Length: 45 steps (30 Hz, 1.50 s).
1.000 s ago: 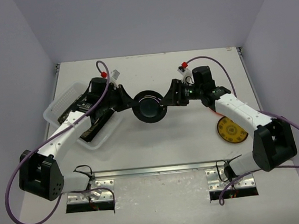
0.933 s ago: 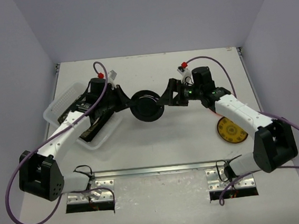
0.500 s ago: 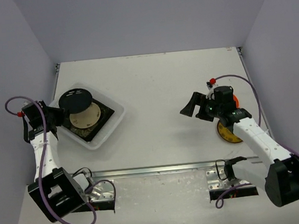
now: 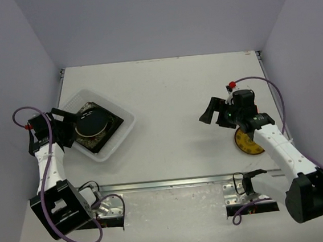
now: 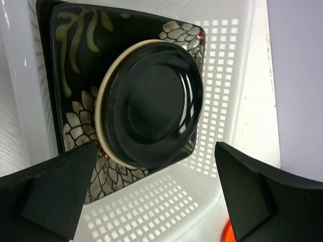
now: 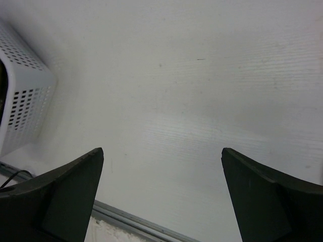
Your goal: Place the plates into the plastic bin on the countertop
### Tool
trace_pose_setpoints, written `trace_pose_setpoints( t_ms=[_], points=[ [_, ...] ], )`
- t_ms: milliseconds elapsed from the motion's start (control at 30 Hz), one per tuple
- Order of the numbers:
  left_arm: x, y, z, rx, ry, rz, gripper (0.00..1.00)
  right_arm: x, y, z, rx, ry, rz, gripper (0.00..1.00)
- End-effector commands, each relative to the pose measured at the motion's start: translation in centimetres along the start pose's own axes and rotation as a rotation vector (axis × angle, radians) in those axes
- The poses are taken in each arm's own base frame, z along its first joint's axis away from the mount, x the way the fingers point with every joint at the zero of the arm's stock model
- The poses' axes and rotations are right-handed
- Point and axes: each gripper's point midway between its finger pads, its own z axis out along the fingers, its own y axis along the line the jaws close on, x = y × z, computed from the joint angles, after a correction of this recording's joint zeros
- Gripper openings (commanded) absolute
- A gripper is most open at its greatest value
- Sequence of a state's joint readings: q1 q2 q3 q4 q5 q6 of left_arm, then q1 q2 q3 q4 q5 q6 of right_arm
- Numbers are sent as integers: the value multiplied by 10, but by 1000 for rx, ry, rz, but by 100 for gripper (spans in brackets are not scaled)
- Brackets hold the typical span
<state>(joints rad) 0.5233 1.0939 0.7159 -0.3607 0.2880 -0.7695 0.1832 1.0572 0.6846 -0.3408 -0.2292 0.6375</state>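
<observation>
Left wrist view: black plate [image 5: 151, 101] now lies in the plastic bin [image 5: 222, 75]; I see left end effector [image 5: 155, 151] open, empty.

Bin [image 5: 222, 65]: showing white, walls carrying a grid of small holes.
Top round plate [image 5: 151, 103]: gleaming glossy black.
Plate under it [image 5: 99, 103]: peeking cream at the rim.
Square plate [image 5: 75, 65]: wearing black with white flowers, green fronds.
Lone plate [image 4: 247, 144]: showing yellow.
Bench [image 4: 164, 92]: reading matte white.
</observation>
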Motion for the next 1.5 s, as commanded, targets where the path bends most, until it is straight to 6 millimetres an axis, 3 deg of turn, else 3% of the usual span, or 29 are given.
trace_pose_setpoints(
  t_ms=[0,133,233,367,500,600,667,733,867,967,1100,1200,1467],
  points=[
    [-14,-38,-37,112,-81,203,100,-35,-41,-4,261,-62,-29,99],
    [32,-69,-54,293,47,405,100,-54,-110,-14,604,-77,42,99],
    [77,-87,-64,392,143,547,100,-59,-158,-26,727,-100,219,99],
    [118,-91,-75,455,191,743,100,-76,-197,-16,764,-150,305,99],
    [140,-94,-88,530,223,793,100,-97,-219,-7,808,-181,301,99],
    [156,-96,-97,584,260,824,100,-107,-243,13,829,-163,275,99],
    [164,-97,-102,607,278,844,100,-113,-248,16,829,-158,266,99],
    [172,-98,-106,628,296,857,100,-115,-255,34,789,-116,249,99],
    [177,-100,-110,655,310,866,100,-95,-274,56,786,11,272,99],
    [180,-100,-110,665,325,867,100,-74,-276,66,722,96,310,96],
    [182,-100,-109,666,338,868,100,-57,-268,77,635,141,325,76],
    [183,-100,-109,671,344,868,100,-47,-254,90,522,166,333,55],
    [185,-100,-112,682,356,869,100,-30,-231,117,335,256,330,31]
  ],
)
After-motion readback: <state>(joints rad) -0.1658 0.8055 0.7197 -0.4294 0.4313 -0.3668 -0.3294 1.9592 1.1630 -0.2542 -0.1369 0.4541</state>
